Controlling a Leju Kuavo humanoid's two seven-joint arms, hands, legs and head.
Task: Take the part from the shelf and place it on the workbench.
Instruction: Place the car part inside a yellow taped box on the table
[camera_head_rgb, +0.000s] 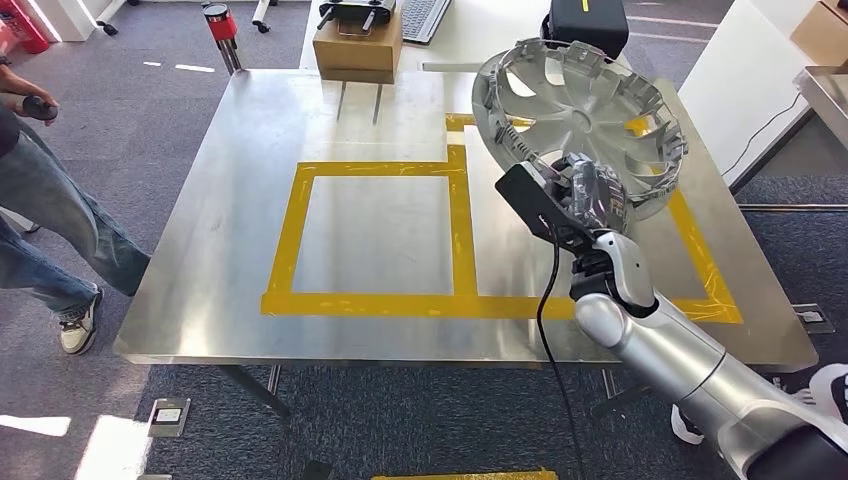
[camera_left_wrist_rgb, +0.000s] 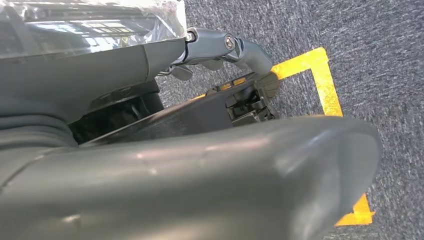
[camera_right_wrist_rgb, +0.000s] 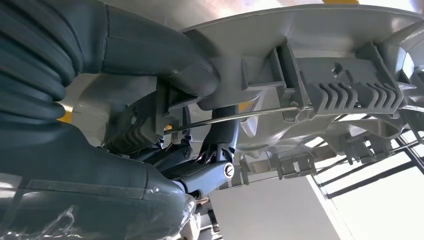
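Observation:
The part is a silver wheel cover (camera_head_rgb: 585, 100), tilted on edge above the right half of the steel workbench (camera_head_rgb: 380, 230). My right hand (camera_head_rgb: 592, 195) grips its lower rim from below, over the yellow-taped area. In the right wrist view the thumb (camera_right_wrist_rgb: 160, 55) presses on the cover's ribbed grey back (camera_right_wrist_rgb: 325, 75), with dark fingers (camera_right_wrist_rgb: 220, 145) hooked under the rim and its wire ring. My left hand (camera_left_wrist_rgb: 220, 45) hangs over grey carpet with yellow floor tape (camera_left_wrist_rgb: 325, 85); its fingers are apart and hold nothing.
Yellow tape (camera_head_rgb: 460, 230) marks two rectangles on the bench. A cardboard box (camera_head_rgb: 357, 45) and a keyboard (camera_head_rgb: 425, 18) sit at the far edge, beside a black case (camera_head_rgb: 588, 20). A person (camera_head_rgb: 40, 200) stands at the left. A white table (camera_head_rgb: 740, 70) stands to the right.

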